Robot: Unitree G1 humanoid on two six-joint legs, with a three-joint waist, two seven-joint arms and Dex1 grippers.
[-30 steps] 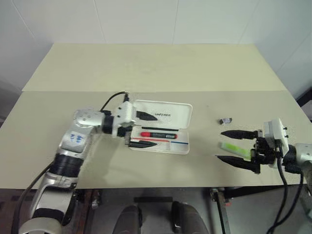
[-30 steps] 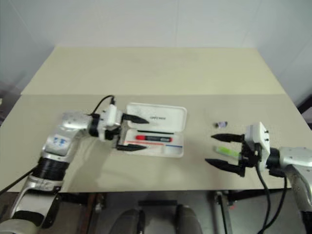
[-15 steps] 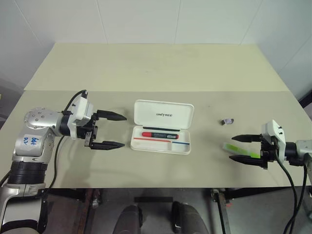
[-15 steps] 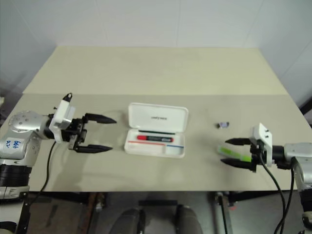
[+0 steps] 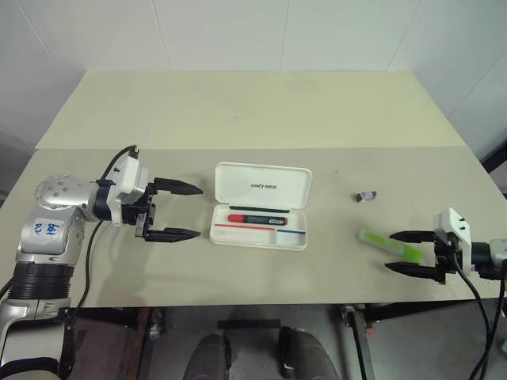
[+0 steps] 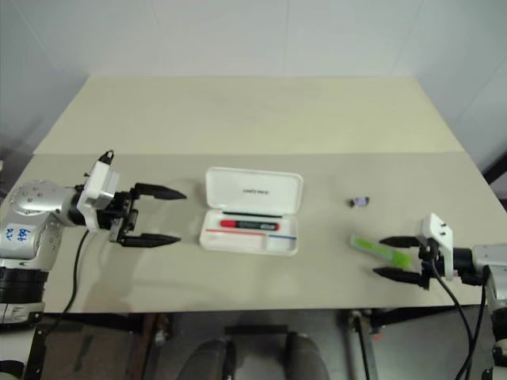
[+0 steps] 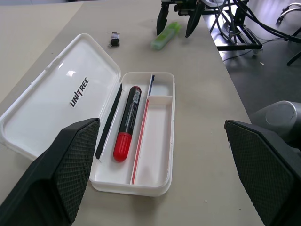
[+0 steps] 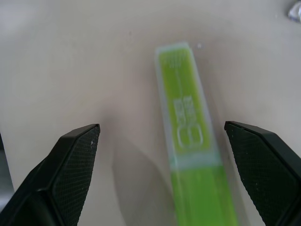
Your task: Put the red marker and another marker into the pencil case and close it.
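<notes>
The white pencil case [image 5: 264,185] lies open in the middle of the table, lid raised away from me. The red marker [image 5: 257,218] rests in its tray, also clear in the left wrist view [image 7: 127,123]. My left gripper [image 5: 200,211] hovers open just left of the case, holding nothing. The lime-green marker [image 5: 390,245] lies on the table at the right. My right gripper [image 5: 389,252] is open and low, one finger on either side of the marker's near part. In the right wrist view the green marker [image 8: 188,141] lies between the fingers [image 8: 70,169], apart from both.
A tiny dark grey object [image 5: 366,195] sits on the table beyond the green marker. The table's front edge [image 5: 261,305] runs just below both grippers. A seam [image 5: 253,147] divides the near table from the far one.
My left gripper drew back leftward from the case, leaving the red marker in the tray, then held still. My right gripper sank and slid right along the green marker, which stayed put.
</notes>
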